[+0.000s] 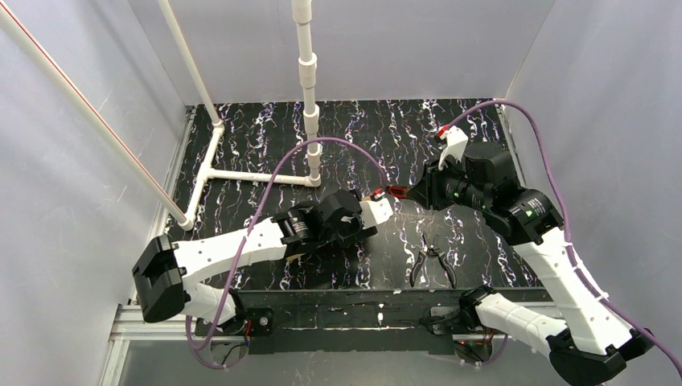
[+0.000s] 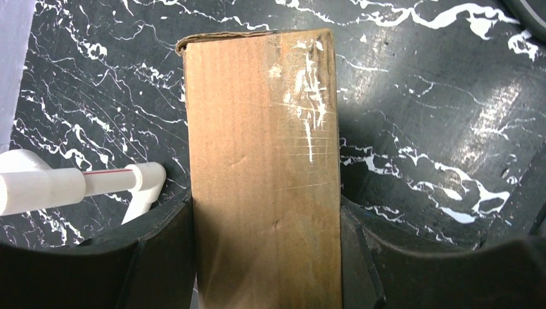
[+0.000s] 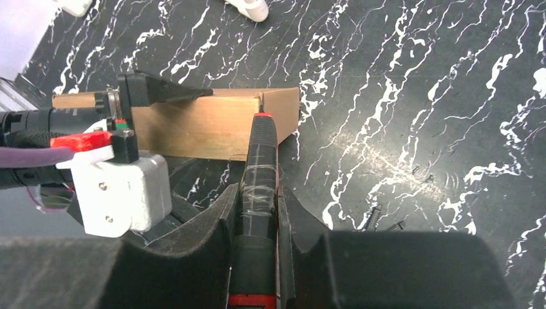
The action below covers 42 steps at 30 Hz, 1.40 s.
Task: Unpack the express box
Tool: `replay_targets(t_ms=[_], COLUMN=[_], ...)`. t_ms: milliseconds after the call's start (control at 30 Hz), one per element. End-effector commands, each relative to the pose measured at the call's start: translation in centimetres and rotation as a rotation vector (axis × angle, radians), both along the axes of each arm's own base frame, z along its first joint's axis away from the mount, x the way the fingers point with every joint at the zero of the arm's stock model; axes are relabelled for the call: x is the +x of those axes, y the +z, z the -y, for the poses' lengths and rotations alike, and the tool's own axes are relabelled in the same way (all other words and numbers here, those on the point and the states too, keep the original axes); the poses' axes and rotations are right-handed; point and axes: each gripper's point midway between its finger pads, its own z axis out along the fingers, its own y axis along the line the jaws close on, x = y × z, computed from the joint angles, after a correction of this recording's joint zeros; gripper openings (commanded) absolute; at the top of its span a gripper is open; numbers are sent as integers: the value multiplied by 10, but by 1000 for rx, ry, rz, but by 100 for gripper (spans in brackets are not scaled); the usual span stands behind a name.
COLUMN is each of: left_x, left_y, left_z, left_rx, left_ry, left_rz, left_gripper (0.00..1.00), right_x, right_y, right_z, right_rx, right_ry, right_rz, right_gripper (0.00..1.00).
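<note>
The express box (image 2: 264, 161) is a long brown cardboard mailer held up above the black marbled table. My left gripper (image 2: 267, 212) is shut across its width, one finger on each long side. In the right wrist view the box (image 3: 193, 125) lies crosswise, with the left gripper's black finger (image 3: 161, 90) on it. My right gripper (image 3: 257, 206) is shut on a black tool with red ends (image 3: 259, 161), whose tip touches the box's near end by a seam. In the top view the left gripper (image 1: 354, 215) hides the box, and the right gripper (image 1: 420, 193) holds the tool (image 1: 396, 191) toward it.
Black pliers (image 1: 432, 261) lie on the table near the front edge, right of centre. A white PVC pipe frame (image 1: 241, 173) stands at the back left, and it also shows in the left wrist view (image 2: 77, 183). White walls enclose the table.
</note>
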Motion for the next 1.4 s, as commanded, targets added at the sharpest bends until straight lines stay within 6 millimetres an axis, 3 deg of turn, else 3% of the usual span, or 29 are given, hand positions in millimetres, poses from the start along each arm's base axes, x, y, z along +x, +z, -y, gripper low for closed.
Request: replay_targets(t_ms=[0, 267, 467, 1367], left_x=[5, 7, 8, 11], left_y=[6, 7, 5, 1], left_z=[14, 17, 20, 21], left_rx=[-39, -31, -21, -35], left_ry=[20, 16, 10, 14], left_rz=[-7, -1, -4, 2], left_gripper=[48, 47, 46, 43], right_x=[-3, 5, 2, -5], right_y=[23, 12, 15, -11], right_z=[1, 6, 1, -11], right_rx=[-36, -144, -137, -201], right_ry=[77, 36, 55, 112], right_rz=[114, 159, 191, 143], right_gripper=[1, 1, 1, 1])
